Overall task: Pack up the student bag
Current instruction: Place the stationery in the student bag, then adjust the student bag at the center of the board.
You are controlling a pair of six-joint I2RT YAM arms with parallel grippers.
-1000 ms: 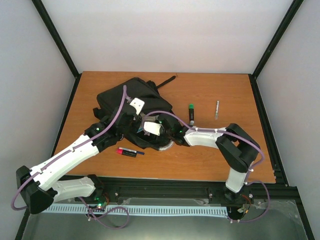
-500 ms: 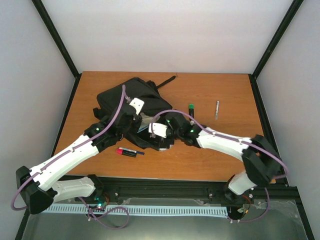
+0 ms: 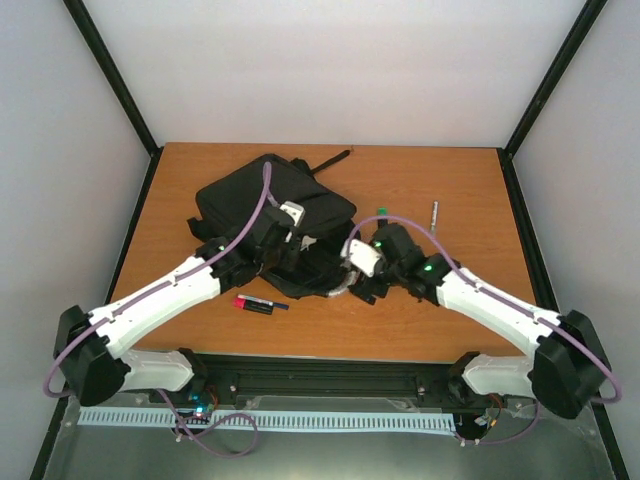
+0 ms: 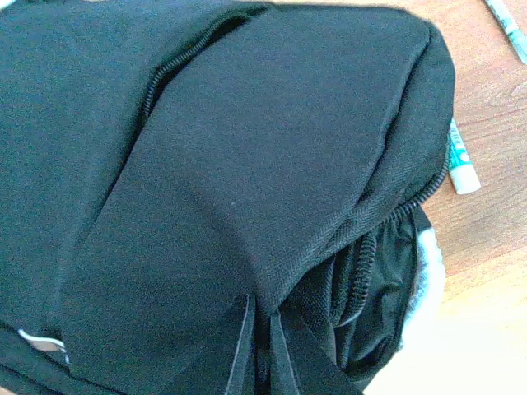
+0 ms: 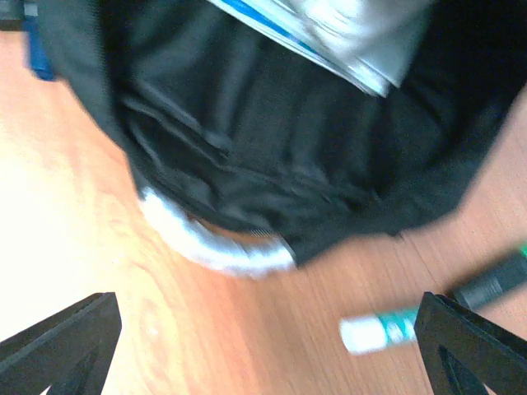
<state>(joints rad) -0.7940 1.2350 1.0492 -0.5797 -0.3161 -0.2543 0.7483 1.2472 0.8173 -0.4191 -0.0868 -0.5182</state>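
Observation:
The student bag (image 3: 270, 200), a large black backpack, lies at the table's middle left with its mouth towards the front. My left gripper (image 3: 298, 240) is shut on a fold of the bag's top fabric (image 4: 263, 317) and holds the mouth open. In the right wrist view a white and blue flat thing (image 5: 329, 33) lies inside the open bag (image 5: 263, 156). My right gripper (image 3: 350, 283) hangs open just outside the mouth, over bare table (image 5: 268, 329), with nothing between its fingers (image 5: 62, 346). The bag's grey loop handle (image 5: 214, 243) lies at the mouth's edge.
A glue stick with a green cap (image 3: 382, 212) lies right of the bag, also in the wrist views (image 5: 395, 325) (image 4: 461, 160). A silver pen (image 3: 434, 212) lies further right. A red and black marker (image 3: 258, 305) rests near the front edge. Black frame rails border the table.
My right gripper has come back out of the bag's mouth to the right and opened wide. My left gripper has shifted right, drawing the bag's top fabric with it.

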